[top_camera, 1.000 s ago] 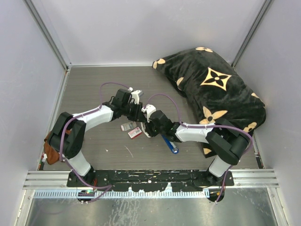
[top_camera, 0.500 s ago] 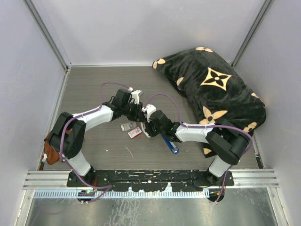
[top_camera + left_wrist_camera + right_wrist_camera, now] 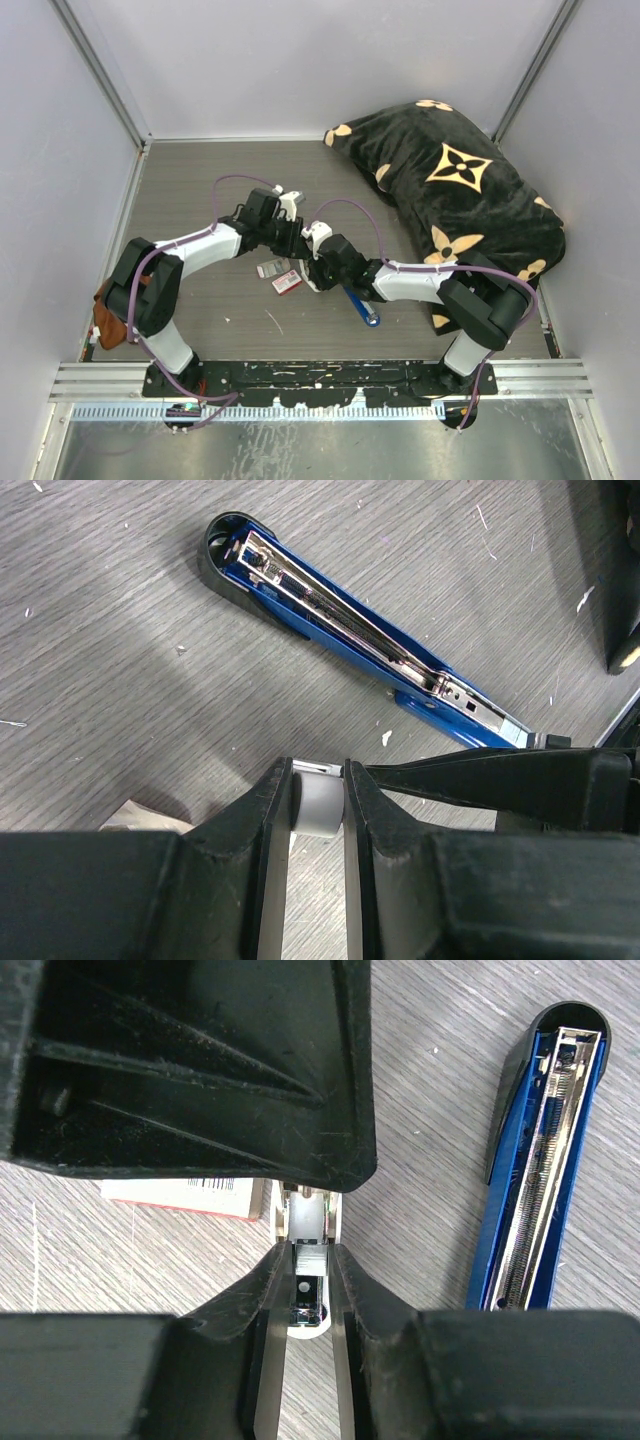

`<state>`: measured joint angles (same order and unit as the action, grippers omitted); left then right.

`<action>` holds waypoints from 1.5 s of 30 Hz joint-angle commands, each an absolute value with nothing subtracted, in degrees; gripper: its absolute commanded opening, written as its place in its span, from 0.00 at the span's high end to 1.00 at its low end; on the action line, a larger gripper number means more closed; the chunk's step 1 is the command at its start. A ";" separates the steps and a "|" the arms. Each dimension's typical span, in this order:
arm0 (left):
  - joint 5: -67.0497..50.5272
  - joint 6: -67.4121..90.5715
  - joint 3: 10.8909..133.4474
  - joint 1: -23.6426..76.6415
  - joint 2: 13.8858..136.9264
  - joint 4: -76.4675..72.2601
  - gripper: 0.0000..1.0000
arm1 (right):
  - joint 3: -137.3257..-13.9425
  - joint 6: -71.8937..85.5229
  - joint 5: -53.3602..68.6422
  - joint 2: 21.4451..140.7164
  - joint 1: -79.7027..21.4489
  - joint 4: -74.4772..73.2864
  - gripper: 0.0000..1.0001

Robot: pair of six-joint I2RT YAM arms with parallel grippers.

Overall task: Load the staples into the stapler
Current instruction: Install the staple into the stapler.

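Observation:
The blue stapler [image 3: 360, 305] lies opened flat on the table, its silver channel facing up [image 3: 350, 630] [image 3: 545, 1160]. My two grippers meet just left of it. The left gripper [image 3: 298, 243] [image 3: 318, 775] is shut on the rounded end of a small white oblong piece [image 3: 318, 805]. The right gripper [image 3: 314, 266] [image 3: 311, 1250] comes from the opposite side. Its fingers are easing open on both sides of the staples [image 3: 312, 1262], a small silvery ridged block seated in that white piece [image 3: 310, 1327]. The stapler is untouched.
A red-and-white cardboard box [image 3: 287, 282] [image 3: 180, 1195] lies just left of the grippers, with a small white packet [image 3: 268, 268] beside it. A large black patterned cushion [image 3: 450, 190] fills the right rear. A brown object [image 3: 105, 320] sits by the left arm's base.

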<state>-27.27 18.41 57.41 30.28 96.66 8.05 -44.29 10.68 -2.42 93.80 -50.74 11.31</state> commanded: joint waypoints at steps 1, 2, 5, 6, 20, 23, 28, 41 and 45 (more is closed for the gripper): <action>-29.35 17.75 57.74 31.90 98.55 12.39 1.00 | -45.87 11.14 -1.93 94.13 -50.71 12.92 0.71; -29.35 17.75 57.74 31.90 98.58 12.37 1.00 | -45.88 11.09 -1.93 94.13 -50.73 12.94 0.70; -29.31 17.75 57.74 31.90 98.66 12.44 1.00 | -45.94 11.07 -1.93 94.13 -50.71 12.93 0.67; -29.35 17.68 57.74 31.90 98.62 12.44 1.00 | -45.90 11.13 -1.93 94.09 -50.71 12.92 0.67; -29.10 17.40 57.92 31.91 98.73 12.74 1.00 | -46.57 13.56 -2.02 90.71 -50.58 11.69 0.61; -29.17 17.36 57.84 31.90 98.79 12.67 1.00 | -46.51 15.02 -1.67 88.52 -49.62 10.61 0.58; -31.50 16.90 57.22 31.99 98.56 10.73 1.00 | -44.17 18.87 2.61 84.13 -46.43 11.09 0.57; -35.99 11.89 53.28 36.72 95.10 3.96 1.00 | -33.48 32.22 13.06 75.74 -41.92 12.16 0.61; -37.06 11.16 51.53 37.96 93.16 1.14 1.00 | -30.31 34.59 12.59 74.01 -41.86 13.19 0.61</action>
